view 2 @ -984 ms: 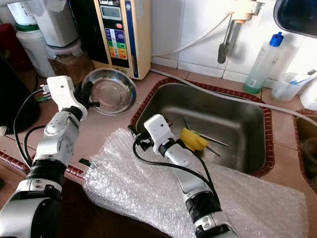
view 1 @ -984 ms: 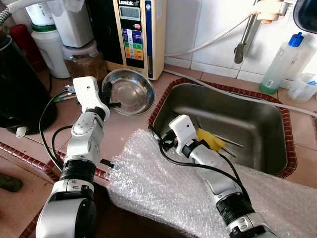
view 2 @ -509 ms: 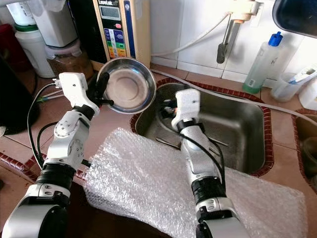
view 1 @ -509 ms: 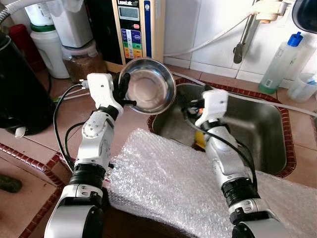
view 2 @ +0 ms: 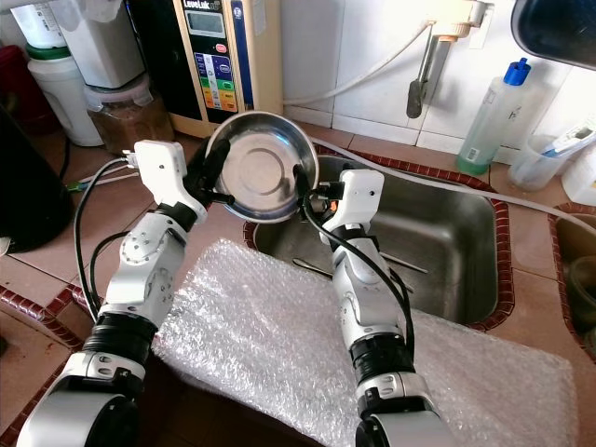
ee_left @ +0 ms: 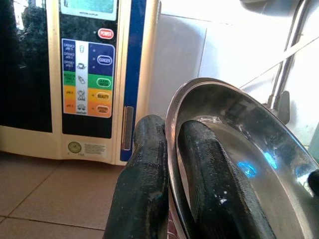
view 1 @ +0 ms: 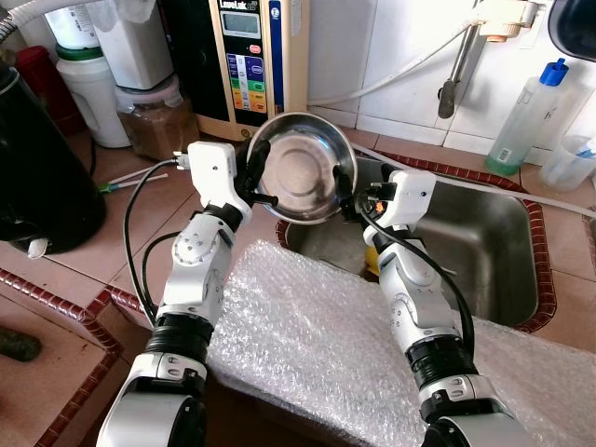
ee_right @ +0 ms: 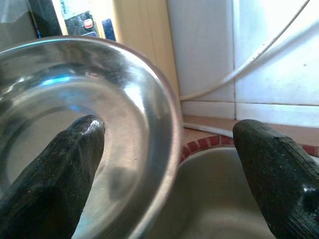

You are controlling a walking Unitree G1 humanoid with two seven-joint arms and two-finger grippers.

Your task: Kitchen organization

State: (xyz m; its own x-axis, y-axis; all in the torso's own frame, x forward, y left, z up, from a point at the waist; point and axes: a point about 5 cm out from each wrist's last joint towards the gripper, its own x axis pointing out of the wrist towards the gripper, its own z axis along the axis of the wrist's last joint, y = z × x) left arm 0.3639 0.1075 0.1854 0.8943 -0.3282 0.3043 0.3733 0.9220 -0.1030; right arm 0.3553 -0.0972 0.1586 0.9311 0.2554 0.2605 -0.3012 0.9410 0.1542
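The scene is a kitchen: a terracotta-tiled bench against a white tiled wall. A stainless sink is set into the bench on the right. A sheet of bubble wrap covers the near edge. A water ionizer stands at the far left against the wall, with a detergent bottle at the far right.

The task object is the steel bowl. It is held clear of the bench, tilted on edge, above the far left corner of the sink.

My left end effector is closed on the bowl's left rim, one finger inside and one outside. My right end effector stands wide open, straddling the bowl's right rim. One finger is inside the bowl and the other outside; neither is seen pressing on the metal.

Judged step in hand: handover of the bowl from left to right.

Procedure for a sound transfer:
1. Keep the left grip firm until the right is secure.
2. Seat the rim deep between the right fingers before closing.
3. Close squarely across the rim; polished steel is likely to slip under a shallow pinch.
4. Open the left fingers only after the right ones have clamped.
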